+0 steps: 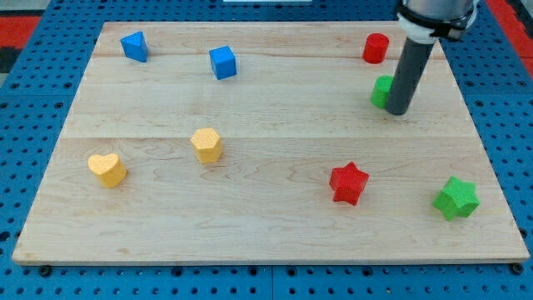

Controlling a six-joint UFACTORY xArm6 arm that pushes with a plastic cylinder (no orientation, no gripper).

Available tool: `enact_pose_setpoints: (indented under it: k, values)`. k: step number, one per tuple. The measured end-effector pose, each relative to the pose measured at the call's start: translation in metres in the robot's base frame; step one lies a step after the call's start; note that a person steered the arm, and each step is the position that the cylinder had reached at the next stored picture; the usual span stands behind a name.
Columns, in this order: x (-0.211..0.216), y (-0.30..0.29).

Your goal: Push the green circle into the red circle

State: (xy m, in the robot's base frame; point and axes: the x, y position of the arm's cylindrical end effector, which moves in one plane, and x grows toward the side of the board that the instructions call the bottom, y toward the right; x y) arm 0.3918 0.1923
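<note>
The green circle [381, 90] sits at the board's upper right, partly hidden behind my rod. My tip [396, 111] rests on the board touching the green circle's lower right side. The red circle [376, 47] stands a short way above the green circle, near the top edge, with a small gap between the two.
A red star [348, 182] and a green star [455, 198] lie at the lower right. A yellow hexagon [206, 144] and a yellow heart [107, 168] lie at the left. Two blue blocks [134, 46] [223, 62] lie at the upper left. The wooden board [266, 242] sits on a blue pegboard.
</note>
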Motion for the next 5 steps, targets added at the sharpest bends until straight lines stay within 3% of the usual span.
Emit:
enact_pose_setpoints:
  k: [2,3,4,5]
  values:
    - [-0.034,-0.008]
    - [-0.005,-0.006]
    - [0.007,-0.042]
    - [-0.022,-0.072]
